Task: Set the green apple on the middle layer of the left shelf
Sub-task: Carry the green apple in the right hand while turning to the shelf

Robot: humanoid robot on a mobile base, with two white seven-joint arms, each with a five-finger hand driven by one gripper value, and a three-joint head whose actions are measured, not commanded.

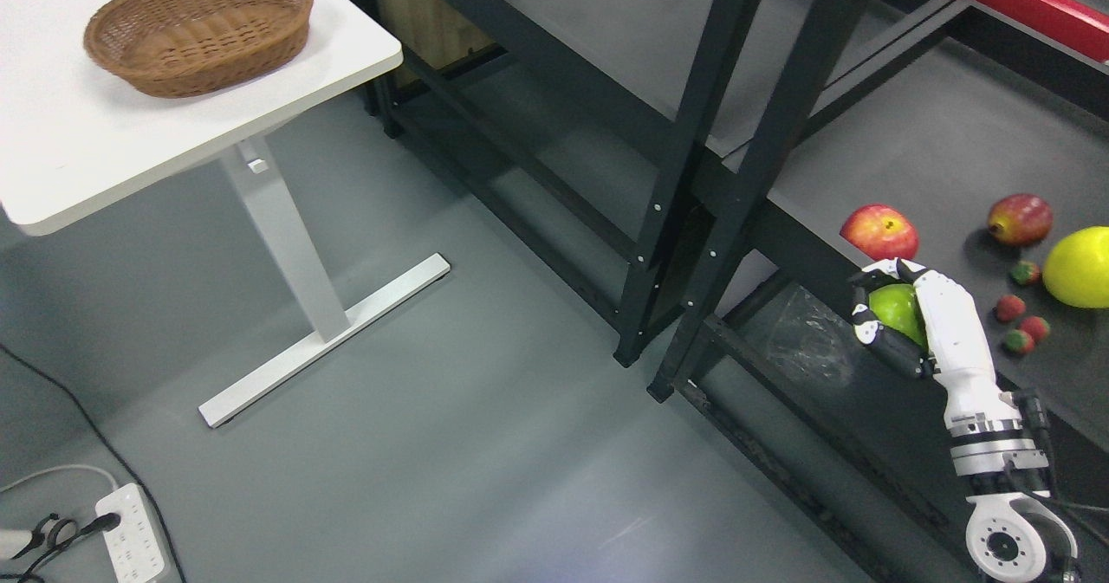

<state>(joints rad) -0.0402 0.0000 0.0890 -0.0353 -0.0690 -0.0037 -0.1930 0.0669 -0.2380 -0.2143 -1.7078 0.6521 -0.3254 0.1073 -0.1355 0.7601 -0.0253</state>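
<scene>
Two black shelves fill the upper right: the left shelf runs back behind the white table, and the right shelf carries the fruit. A wicker basket sits on the table, well apart from the work. The floor between is bare except for a power strip at the lower left.

The right hand comes in from the lower right and is wrapped around the green apple, fingers curled over its near side, at the front edge of the right shelf. The left hand is out of view.

The step in hand looks like carrying the apple to the left shelf. To do it well, the grip should hold firm while the hand draws back past the shelf lip and clears the upright posts before swinging left toward the middle layer. The red apple lies just beside the hand and could be nudged.

The green apple is bright, smooth and glossy, mostly hidden by the fingers. Smaller still, strawberries lie near the wrist, beside a yellow fruit and another red fruit.
</scene>
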